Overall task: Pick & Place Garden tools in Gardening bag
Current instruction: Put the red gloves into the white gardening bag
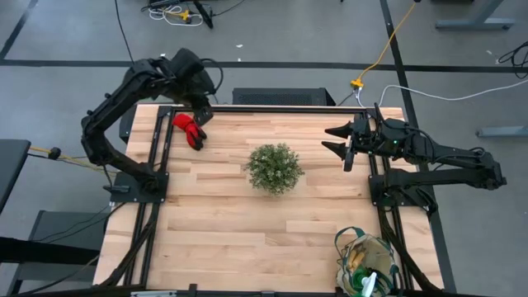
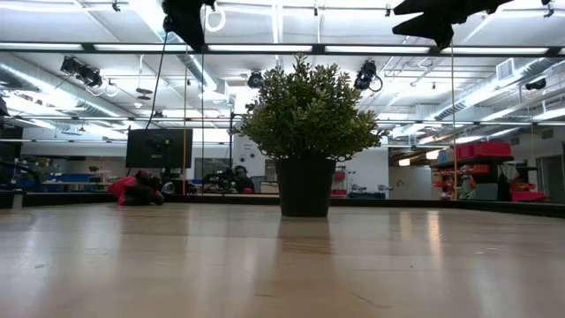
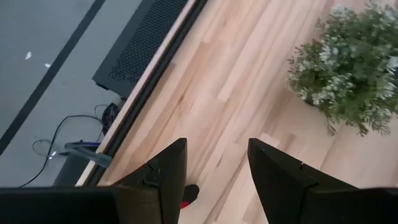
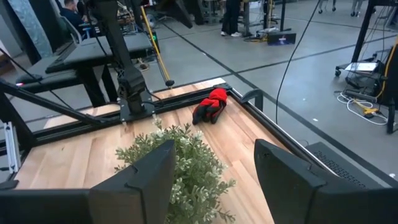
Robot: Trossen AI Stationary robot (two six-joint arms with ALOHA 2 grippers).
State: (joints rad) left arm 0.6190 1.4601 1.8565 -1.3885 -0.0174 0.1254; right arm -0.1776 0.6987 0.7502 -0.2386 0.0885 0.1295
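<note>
Two pincers hang above the tabletop (image 1: 247, 223), both spread and pinching nothing; the left pincer (image 1: 200, 115) sits at the upper left of the high view, just above the red gloves (image 1: 190, 130) lying near the far edge; the right pincer (image 1: 337, 140) is at the upper right, beside the plant (image 1: 275, 167) in the middle. One gardening bag (image 1: 367, 264) rests at the lower right corner, holding green and white items.

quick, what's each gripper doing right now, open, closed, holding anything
Left gripper: open, holding nothing, above the red gloves.
Right gripper: open, holding nothing, raised near the plant.
</note>
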